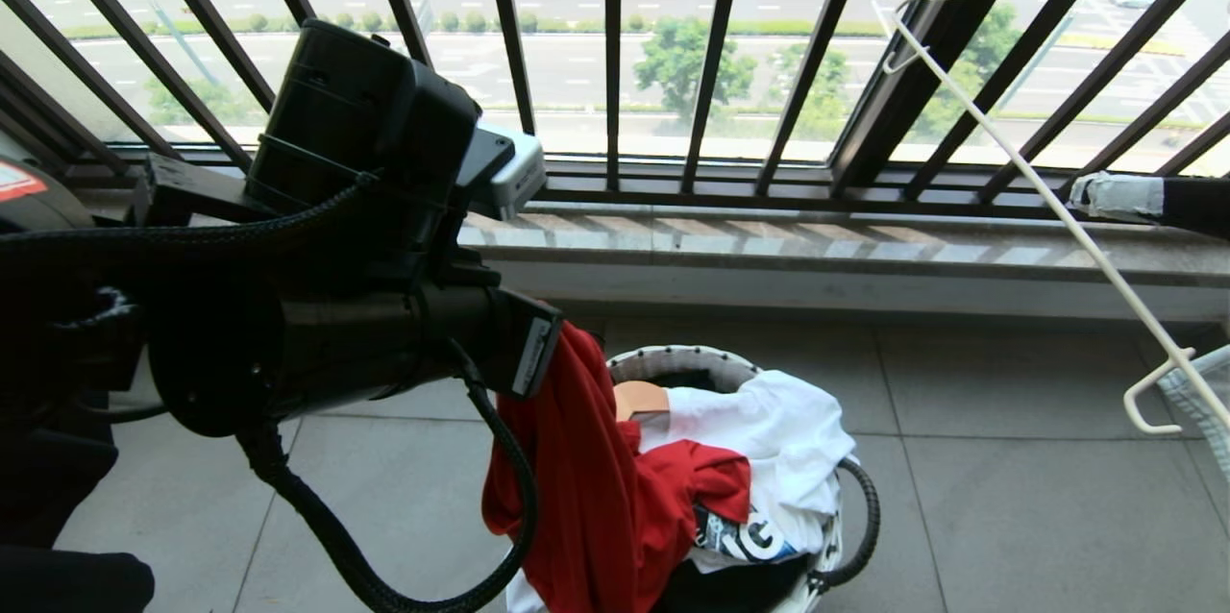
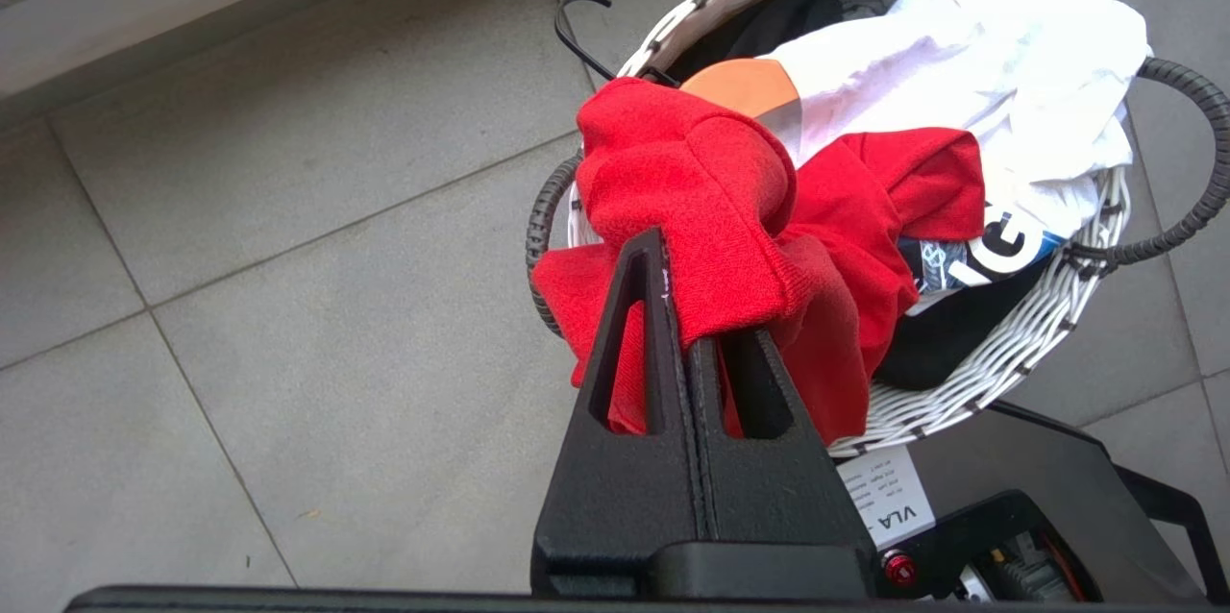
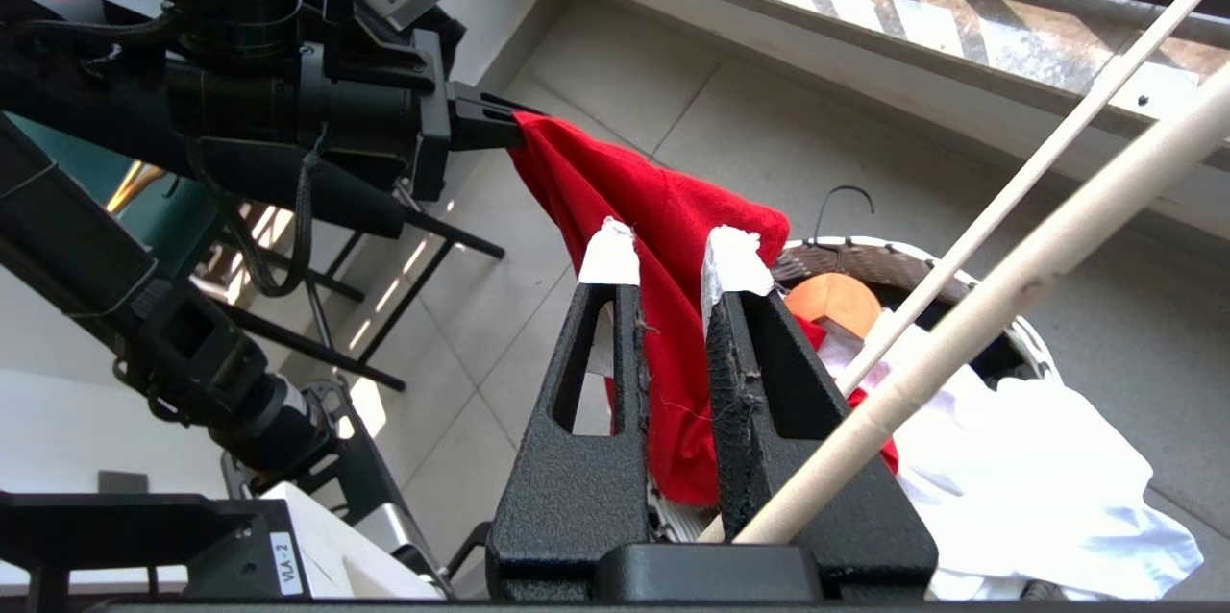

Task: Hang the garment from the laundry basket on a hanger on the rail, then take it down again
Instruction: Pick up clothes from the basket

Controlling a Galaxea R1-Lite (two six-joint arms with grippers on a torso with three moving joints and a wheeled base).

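The garment (image 2: 711,200), red T-shirt, is pinched by a fold in the left pincer (image 2: 687,325), jaws pressed together on the cloth, part lifted above the laundry basket (image 2: 971,373) with the rest trailing down into it. Soft, limp, light knit: it drapes and bunches, no stiffness, so my read is it will sag and swing from 1 grip point and could snag on other laundry as it comes out. Grip looks thin, only a bunched edge, could slip if tugged. Better holds for hanging, as I judge it: collar or shoulder seam, so the neck opening spreads for the hanger (image 1: 1038,171). Which part is clamped now I cannot tell. Right pincer (image 3: 673,262), white-padded tips a little apart, with the thin white wire hanger running by its base; the hanger's lower bar crosses the right of the head view. Whether the jaws actually clamp the wire is not clear. In the basket too: a white garment (image 2: 999,46), something black under it, an orange patch of cloth. Basket stands on the tiled floor (image 1: 1009,459) below the barred window (image 1: 615,56). No rail visible.
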